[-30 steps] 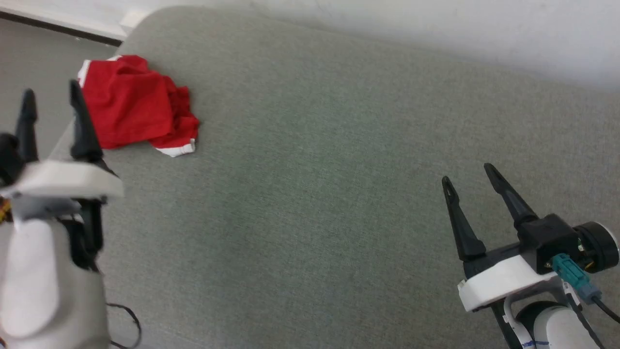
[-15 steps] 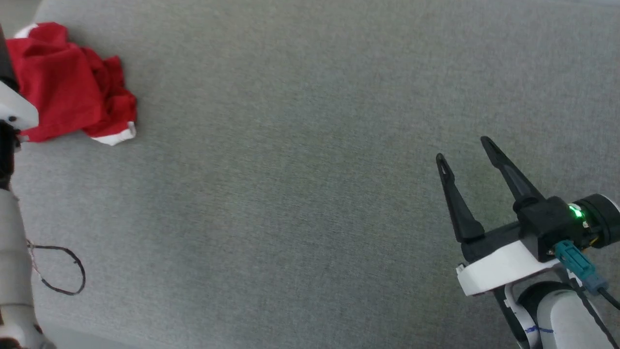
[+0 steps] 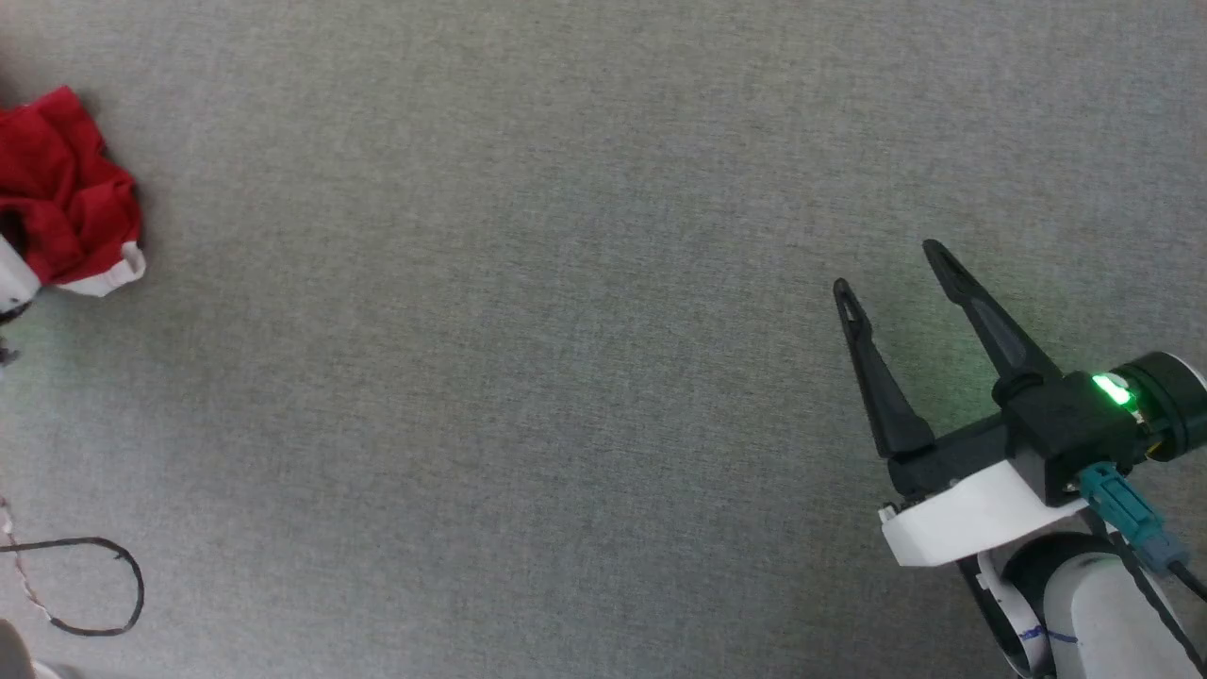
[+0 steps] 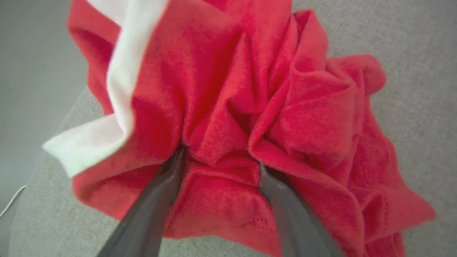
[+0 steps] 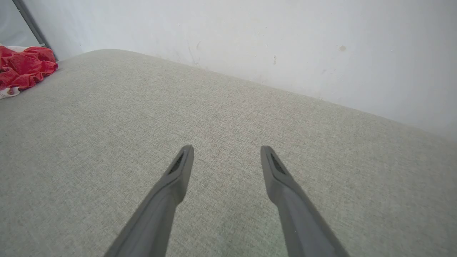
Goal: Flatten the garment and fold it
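Bright red thin-fabric sports shorts with white trim, the garment (image 3: 61, 189), lie crumpled in a heap at the 9 o'clock edge of the head view, on a grey-green fabric-covered counter (image 3: 566, 377). A white hem (image 3: 104, 278) curls out at the heap's lower side. In the left wrist view the left claw (image 4: 220, 159) is spread, its two dark fingers sunk tip-first into the folds of the garment (image 4: 250, 107), with a ridge of red cloth bunched between them; a white stripe (image 4: 121, 71) runs toward 10 o'clock across the fabric. The right claw (image 3: 884, 266) sits at 4 o'clock in the head view, well apart from the shorts, released and holding nothing, its fingers angled toward 11 o'clock above bare cloth, with a green light (image 3: 1111, 389) glowing on its wrist. Seen from the right wrist, that claw (image 5: 226, 148) points over the counter toward a pale wall (image 5: 250, 43), with the garment (image 5: 25, 66) far off at 10 o'clock. A thin black cable loop (image 3: 94, 585) lies at 8 o'clock in the head view.
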